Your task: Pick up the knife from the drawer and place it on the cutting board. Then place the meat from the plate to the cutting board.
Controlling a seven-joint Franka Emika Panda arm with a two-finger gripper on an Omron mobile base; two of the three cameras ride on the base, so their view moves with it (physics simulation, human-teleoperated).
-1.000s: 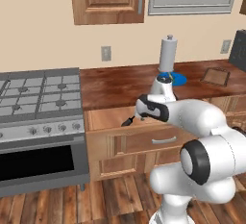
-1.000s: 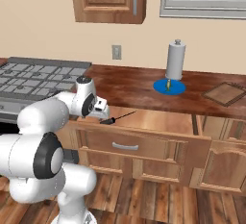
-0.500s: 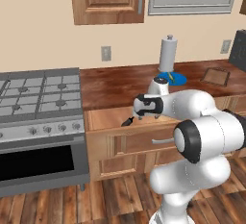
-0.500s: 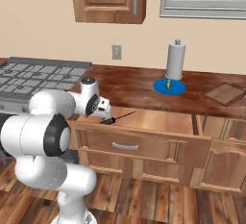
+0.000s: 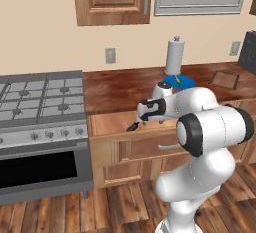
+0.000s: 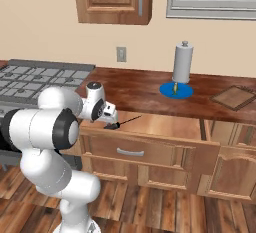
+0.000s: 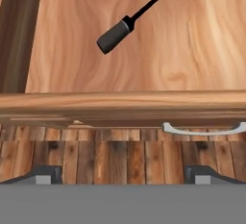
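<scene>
A slim kitchen knife with a black rounded handle and thin dark blade [image 7: 126, 27] lies diagonally on the pale plank floor of the open light-wood drawer [image 7: 182, 50]. The drawer's curved silver handle [image 7: 204, 130] sits on its front, above brown wooden floorboards [image 7: 110, 158]. Two small dark fingertips [image 7: 44, 174] stand wide apart, empty.
</scene>
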